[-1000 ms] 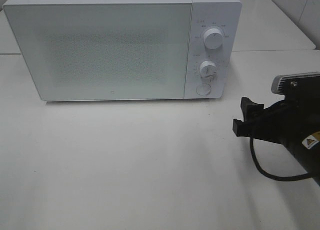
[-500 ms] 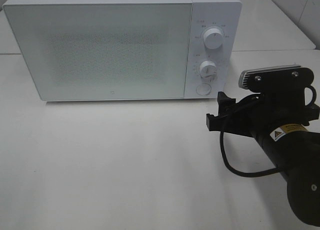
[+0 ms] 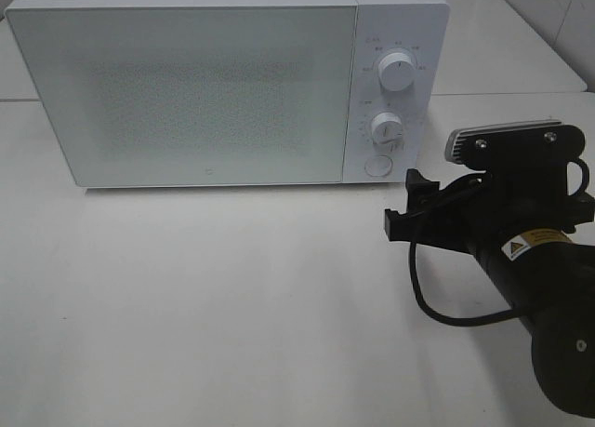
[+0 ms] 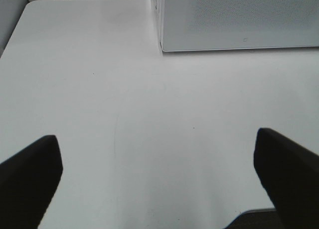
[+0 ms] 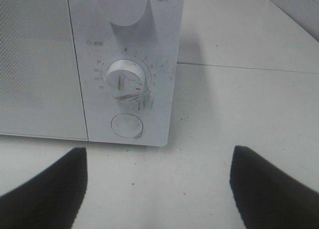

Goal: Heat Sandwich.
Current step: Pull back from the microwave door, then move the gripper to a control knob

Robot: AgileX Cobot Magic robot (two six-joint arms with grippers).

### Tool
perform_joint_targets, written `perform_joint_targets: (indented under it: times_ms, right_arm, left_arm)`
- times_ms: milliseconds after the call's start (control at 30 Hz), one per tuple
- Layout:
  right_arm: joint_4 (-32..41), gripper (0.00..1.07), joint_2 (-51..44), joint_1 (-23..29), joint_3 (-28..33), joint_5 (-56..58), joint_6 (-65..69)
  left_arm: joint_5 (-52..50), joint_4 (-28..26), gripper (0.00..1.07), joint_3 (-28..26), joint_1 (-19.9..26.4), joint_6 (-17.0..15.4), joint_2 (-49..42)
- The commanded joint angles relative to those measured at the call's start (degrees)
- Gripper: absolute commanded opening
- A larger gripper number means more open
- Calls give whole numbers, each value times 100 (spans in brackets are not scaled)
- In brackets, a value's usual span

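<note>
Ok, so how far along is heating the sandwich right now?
Done: the microwave door is shut; no sandwich in view, so whether it's inside I can't tell. In hand: the open, empty right gripper faces the timer knob and round button. The left gripper is open over the table. Remaining: probably setting the timer.

Table: white and matte; a seam is seen at the right, beside the microwave.
Microwave: white, set directly on the table's far part, door shut.
</note>
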Motion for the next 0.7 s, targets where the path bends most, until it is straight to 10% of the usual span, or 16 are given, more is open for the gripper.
perform_joint_targets:
  times_ms: [33, 700]
  right_arm:
    - [-6, 76, 92, 11, -235, -476, 29]
    - [-745, 76, 1249, -791, -1633, 6, 29]
  left_arm:
    - [-80, -34, 100, 11, 11, 11, -92]
    - [-80, -34, 100, 11, 11, 11, -92]
